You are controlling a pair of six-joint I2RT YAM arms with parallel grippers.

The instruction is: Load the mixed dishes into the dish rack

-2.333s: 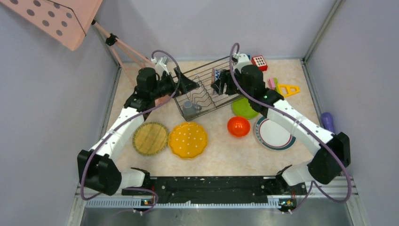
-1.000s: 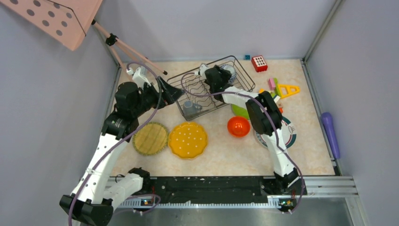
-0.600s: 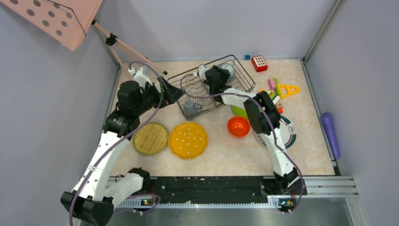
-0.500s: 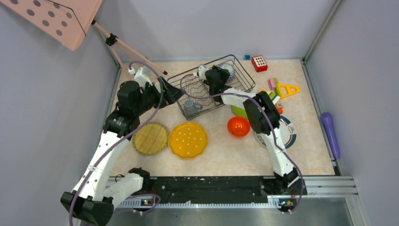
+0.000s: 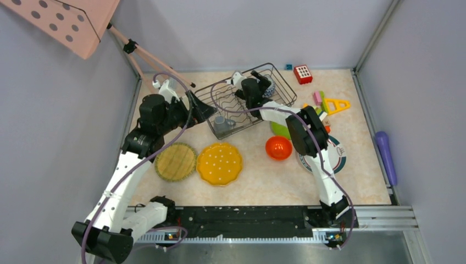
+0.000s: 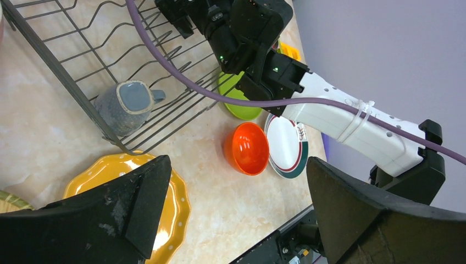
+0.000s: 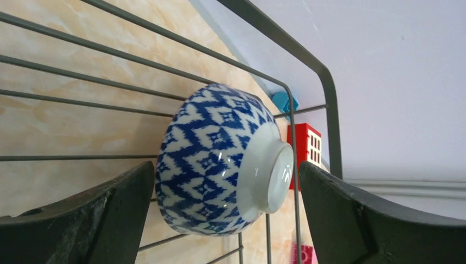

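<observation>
Dish rack [image 5: 231, 110]: at the back of the counter [image 5: 258, 181].
Patterned bowl [image 7: 220, 159]: in the rack's far right end, between my right fingers [image 7: 82, 220], which are spread wide.
Grey mug [image 6: 126, 104]: in the rack's near corner.
Left fingers [image 6: 110, 220]: spread, holding nothing.

Plain lilac-grey walls [image 5: 247, 33] on three sides. Beige marbled worktop [image 5: 258, 184], evenly lit. Pink panel [image 5: 66, 22] with dark dots upper left, on thin pink struts [image 5: 149, 58]. Metal rail [image 5: 247, 237] along bottom edge.
</observation>
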